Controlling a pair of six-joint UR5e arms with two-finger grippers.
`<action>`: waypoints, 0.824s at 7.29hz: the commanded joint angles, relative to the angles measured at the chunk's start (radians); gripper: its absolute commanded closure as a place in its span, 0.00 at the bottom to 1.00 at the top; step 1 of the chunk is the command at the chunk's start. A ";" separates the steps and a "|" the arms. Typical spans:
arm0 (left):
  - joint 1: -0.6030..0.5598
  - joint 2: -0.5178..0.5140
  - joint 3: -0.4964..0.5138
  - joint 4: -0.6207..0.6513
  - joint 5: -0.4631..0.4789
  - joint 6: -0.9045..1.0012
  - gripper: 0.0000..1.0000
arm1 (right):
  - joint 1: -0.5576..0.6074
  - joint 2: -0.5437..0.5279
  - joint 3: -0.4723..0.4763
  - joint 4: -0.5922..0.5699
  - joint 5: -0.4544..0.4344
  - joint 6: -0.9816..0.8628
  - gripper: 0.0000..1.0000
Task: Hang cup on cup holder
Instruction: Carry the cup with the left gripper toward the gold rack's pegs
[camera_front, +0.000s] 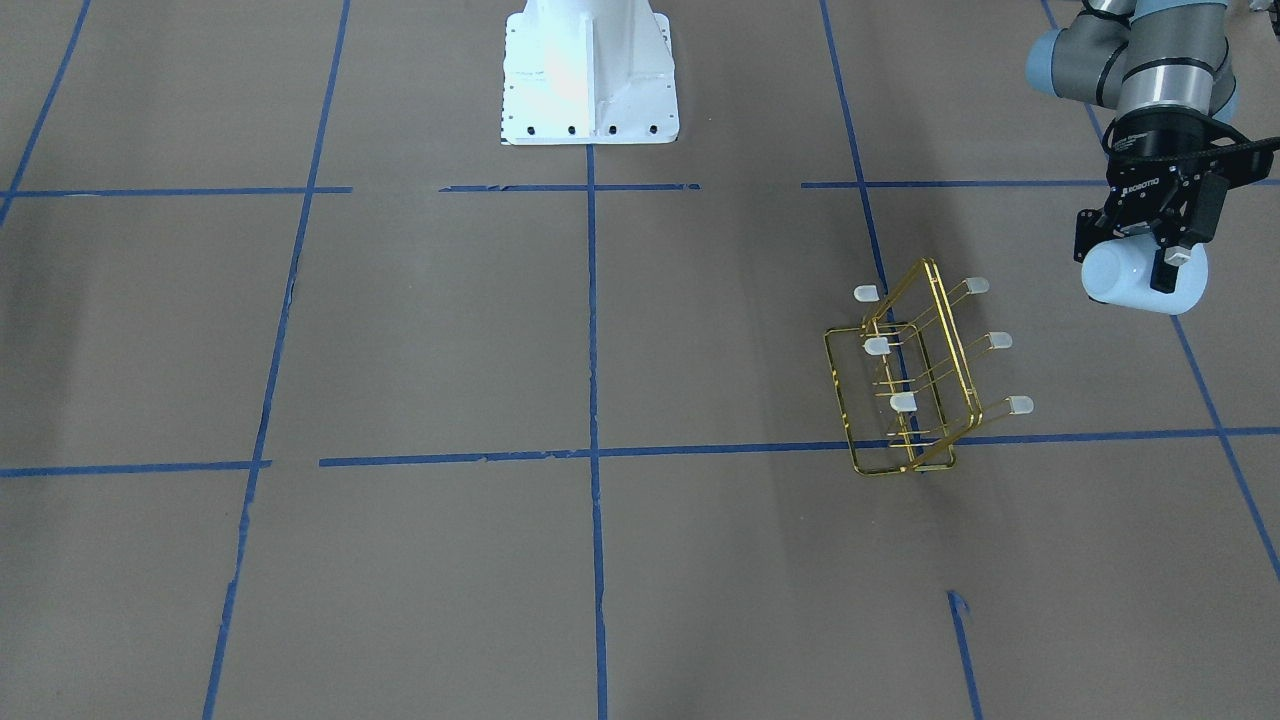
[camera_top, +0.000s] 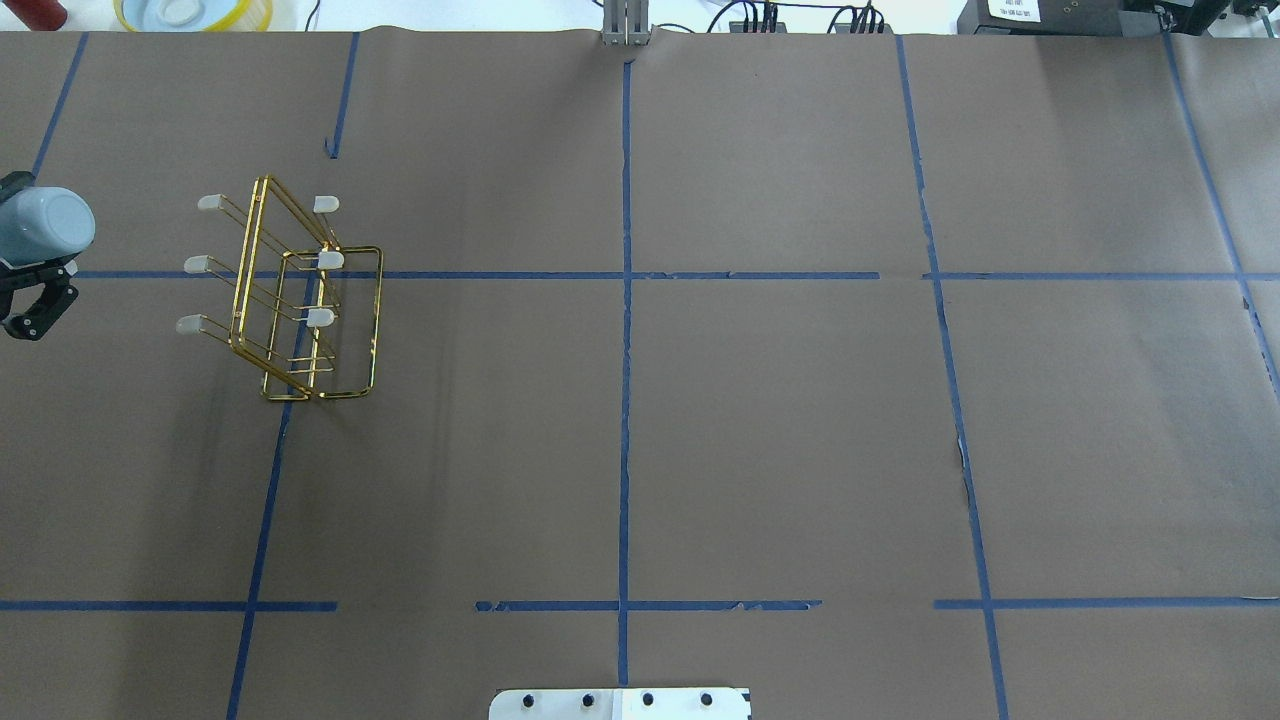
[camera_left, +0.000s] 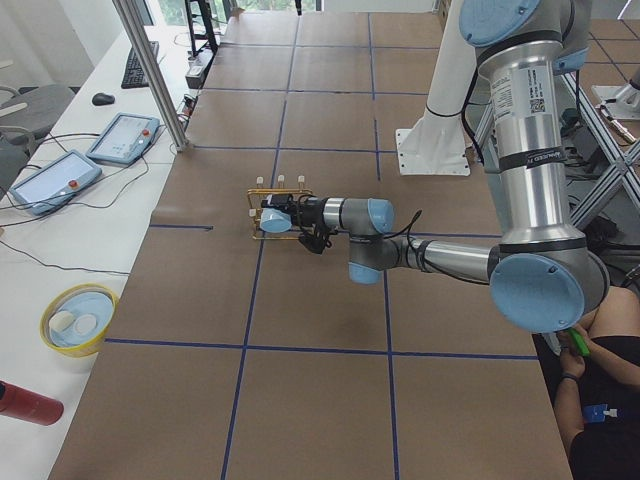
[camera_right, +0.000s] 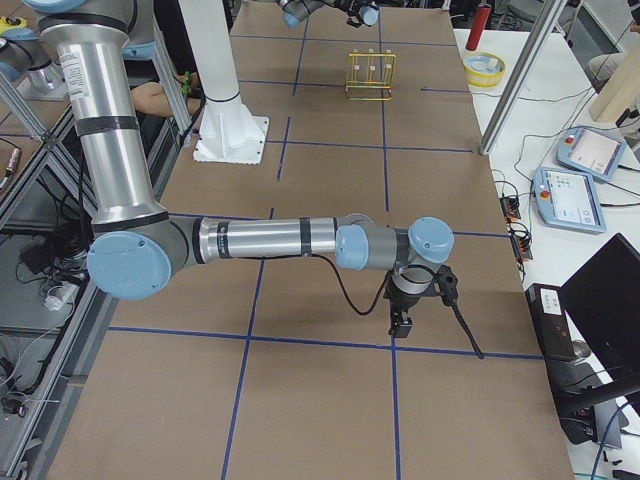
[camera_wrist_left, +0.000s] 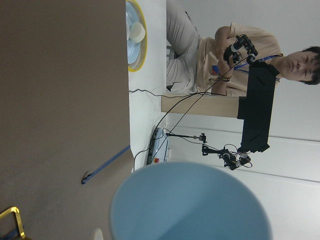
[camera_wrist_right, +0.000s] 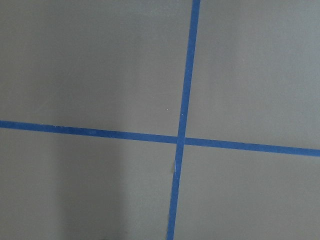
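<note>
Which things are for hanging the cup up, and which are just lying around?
For the job:
- the cup, held sideways in the left gripper
- the cup holder, standing on the table

Just lying about:
- yellow-rimmed bowl
- red cylinder
- control tablet

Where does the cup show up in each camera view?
Front-facing: cup at upper right, in the left gripper.
Overhead: far left edge.
Exterior left: centre, at the near arm's tip.
Exterior right: probably the tiny pale shape at the top edge.
Left wrist: fills the lower middle.
Right wrist: not in it.
Landmark: the gold cup holder beside it.
</note>
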 joint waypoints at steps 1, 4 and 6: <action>0.001 0.002 -0.024 -0.084 -0.068 -0.335 1.00 | 0.000 0.000 0.000 0.000 0.000 0.000 0.00; 0.001 0.000 -0.036 -0.151 -0.040 -0.609 1.00 | 0.000 0.000 0.000 0.001 0.000 0.000 0.00; 0.018 0.002 -0.019 -0.207 0.058 -0.814 1.00 | 0.000 0.000 0.000 0.000 0.000 0.000 0.00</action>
